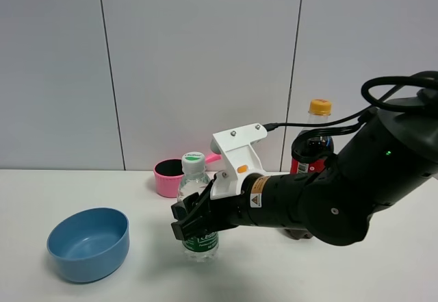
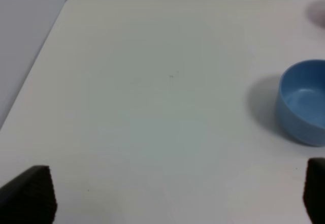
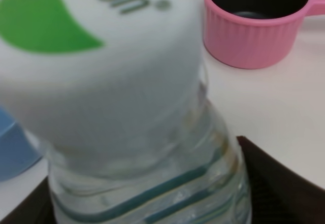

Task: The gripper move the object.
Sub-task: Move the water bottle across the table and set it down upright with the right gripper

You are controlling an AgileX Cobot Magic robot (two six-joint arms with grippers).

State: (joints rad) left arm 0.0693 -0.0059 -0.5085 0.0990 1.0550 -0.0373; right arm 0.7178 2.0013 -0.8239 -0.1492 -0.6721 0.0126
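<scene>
The object, a small clear water bottle (image 1: pixel 194 177) with a green label and white cap, stands upright on the white table (image 1: pixel 356 274), between the blue bowl and the dark arm. My right gripper (image 1: pixel 196 221) reaches in from the right and is shut on its body, with black fingers (image 1: pixel 185 223) on both sides. In the right wrist view the bottle (image 3: pixel 152 178) fills the frame, its cap (image 3: pixel 101 56) close to the lens and a dark finger (image 3: pixel 287 183) against its side. My left gripper (image 2: pixel 172 196) is open over bare table, its fingertips (image 2: pixel 30 193) far apart.
A blue bowl (image 1: pixel 89 244) sits at the front left, also seen as the blue bowl (image 2: pixel 303 102) in the left wrist view. A pink cup (image 1: pixel 168 177) with a handle stands behind the bottle. A tall cola bottle (image 1: pixel 315 141) with a yellow cap stands behind my right arm.
</scene>
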